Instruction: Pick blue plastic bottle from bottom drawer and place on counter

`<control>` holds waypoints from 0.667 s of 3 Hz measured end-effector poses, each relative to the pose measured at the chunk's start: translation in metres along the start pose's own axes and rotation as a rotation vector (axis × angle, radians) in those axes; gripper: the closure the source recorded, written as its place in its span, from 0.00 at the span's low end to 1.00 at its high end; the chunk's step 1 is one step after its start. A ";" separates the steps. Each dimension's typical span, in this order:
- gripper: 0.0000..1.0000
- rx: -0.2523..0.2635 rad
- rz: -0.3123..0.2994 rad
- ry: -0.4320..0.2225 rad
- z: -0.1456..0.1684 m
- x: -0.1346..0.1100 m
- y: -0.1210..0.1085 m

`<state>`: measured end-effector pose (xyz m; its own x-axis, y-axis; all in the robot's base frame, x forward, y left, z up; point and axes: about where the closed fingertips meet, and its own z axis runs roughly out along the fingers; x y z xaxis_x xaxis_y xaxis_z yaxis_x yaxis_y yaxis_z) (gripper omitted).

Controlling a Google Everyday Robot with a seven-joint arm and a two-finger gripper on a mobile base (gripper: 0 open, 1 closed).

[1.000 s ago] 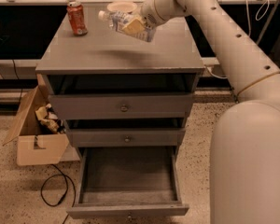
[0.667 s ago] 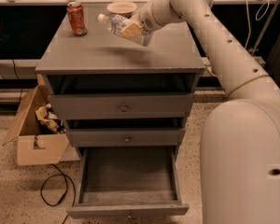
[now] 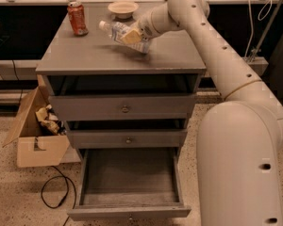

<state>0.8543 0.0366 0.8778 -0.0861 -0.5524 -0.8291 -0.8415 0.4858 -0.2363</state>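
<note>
Views: a single camera view.
Position: high up, in front of the drawer cabinet and a little to its right. The robot's own arm (image 3: 217, 55) rises from the lower right corner, bulking large close to the lens.
Facing: tilted down and forward, towards the cabinet and the dark wall behind it.
Nearness: middling. The whole cabinet fits, from the counter (image 3: 85, 55) near the top to the open bottom drawer (image 3: 129, 178) almost at the lower edge.
Left margin: a cardboard box (image 3: 35, 145) on speckled floor (image 3: 19, 197).
Gripper (image 3: 132, 36): upper middle of the frame, over the counter, closed round the tilted bottle (image 3: 114, 31).
</note>
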 end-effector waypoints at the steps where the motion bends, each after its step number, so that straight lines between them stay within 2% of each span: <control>1: 0.58 0.000 0.000 0.000 0.000 0.000 0.000; 2: 0.35 -0.004 -0.001 -0.007 0.003 -0.001 0.001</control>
<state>0.8550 0.0393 0.8767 -0.0818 -0.5478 -0.8326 -0.8439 0.4826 -0.2346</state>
